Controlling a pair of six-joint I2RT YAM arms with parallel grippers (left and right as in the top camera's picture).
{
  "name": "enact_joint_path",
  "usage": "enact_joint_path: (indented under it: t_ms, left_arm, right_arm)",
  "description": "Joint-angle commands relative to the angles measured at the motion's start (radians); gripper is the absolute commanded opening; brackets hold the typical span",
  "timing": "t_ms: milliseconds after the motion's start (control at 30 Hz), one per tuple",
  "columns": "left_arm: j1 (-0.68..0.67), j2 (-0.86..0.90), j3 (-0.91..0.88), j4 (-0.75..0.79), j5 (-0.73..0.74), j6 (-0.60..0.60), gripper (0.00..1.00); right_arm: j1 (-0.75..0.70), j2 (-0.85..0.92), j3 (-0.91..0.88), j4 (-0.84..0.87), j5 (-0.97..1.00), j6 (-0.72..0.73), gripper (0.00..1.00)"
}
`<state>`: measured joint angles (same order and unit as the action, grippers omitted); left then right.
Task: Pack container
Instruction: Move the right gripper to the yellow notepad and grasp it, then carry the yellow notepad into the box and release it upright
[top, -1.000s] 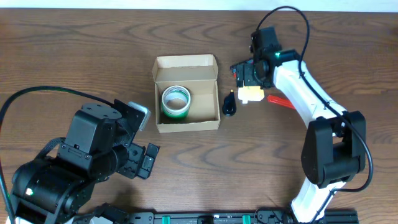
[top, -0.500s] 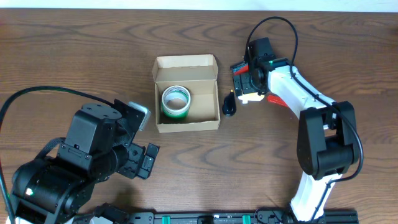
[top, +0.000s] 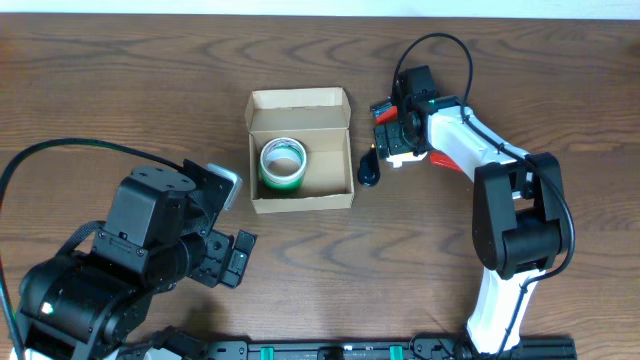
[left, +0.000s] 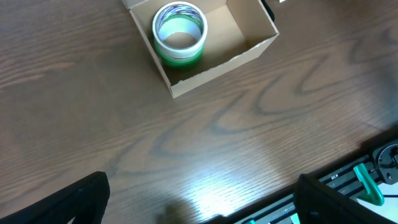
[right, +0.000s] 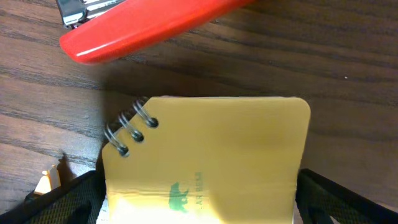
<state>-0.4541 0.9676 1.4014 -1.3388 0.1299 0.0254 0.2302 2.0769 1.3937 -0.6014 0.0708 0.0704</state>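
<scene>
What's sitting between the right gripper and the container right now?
In the overhead view, one small black object sits between the right gripper and the container, close to its right wall.

Dark brown wood-grain table (top: 120, 80); black rail (top: 330, 351) along near edge

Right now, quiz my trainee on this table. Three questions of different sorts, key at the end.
1. True or false: the green tape roll lies inside the container.
2. In the right wrist view, what sits between the fingers of the right gripper? A. the tape roll. B. a yellow spiral notepad. C. nothing.
3. Fill in: the left gripper is ____ and empty.
Key: 1 true; 2 B; 3 open.
</scene>
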Motion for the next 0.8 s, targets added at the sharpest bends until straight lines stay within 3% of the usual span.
enact_joint_path:
  t_ms: [0,167,300,767]
  left_arm:
    - [0.002,-0.001,0.01,-0.003,-0.007,-0.006,0.95]
    - [0.002,-0.001,0.01,-0.003,-0.007,-0.006,0.95]
    - [0.002,-0.001,0.01,-0.003,-0.007,-0.006,0.95]
    - [0.002,-0.001,0.01,-0.003,-0.007,-0.006,0.95]
  right_arm:
    - [-0.01,0.044,-0.008,0.0,0.011,-0.016,0.97]
    - [-0.01,0.044,-0.007,-0.001,0.011,-0.015,0.84]
    - [-0.01,0.042,0.01,-0.024,0.011,-0.015,0.8]
    - [-0.01,-0.025,0.309,-0.321,-0.021,0.03,0.79]
